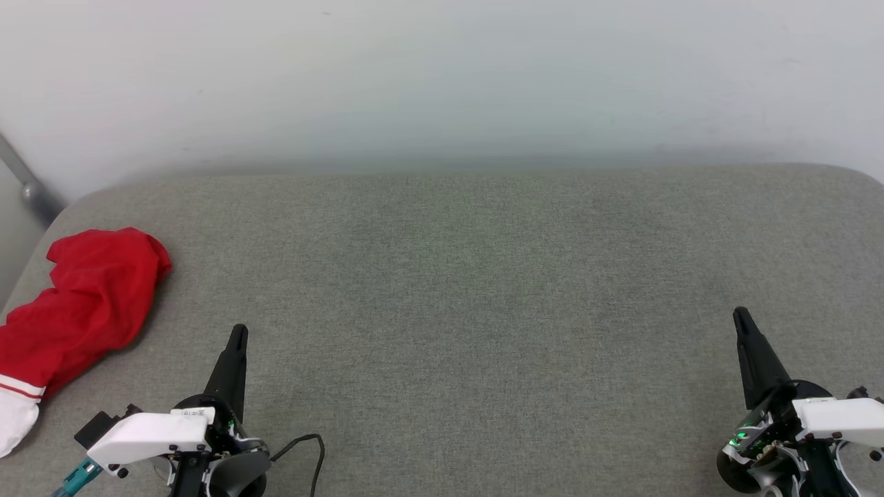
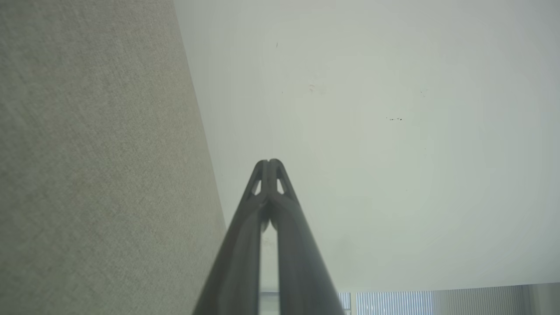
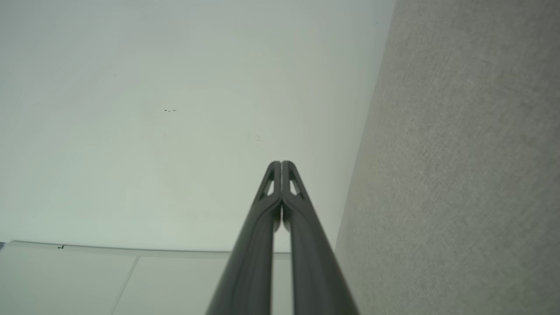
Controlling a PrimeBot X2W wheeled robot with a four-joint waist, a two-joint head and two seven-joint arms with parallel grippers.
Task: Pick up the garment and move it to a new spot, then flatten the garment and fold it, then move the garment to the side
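The garment [image 1: 83,304] is a bright red T-shirt lying crumpled at the far left edge of the grey cushion, with a white sleeve and striped band at its lower left end. My left gripper [image 1: 238,333] hovers low at the lower left, a short way right of the garment, shut with nothing in it. At the lower right my right gripper [image 1: 741,316] is also shut and empty, far from the garment. In the left wrist view the left gripper [image 2: 268,162] has its tips pressed together; in the right wrist view the right gripper [image 3: 281,164] does too.
The grey fabric cushion [image 1: 469,304] spans the scene, rounded at its back corners. A pale wall [image 1: 442,76] rises right behind it. A grey metal bar [image 1: 24,181] slants at the far left. A black cable [image 1: 304,449] loops beside my left wrist.
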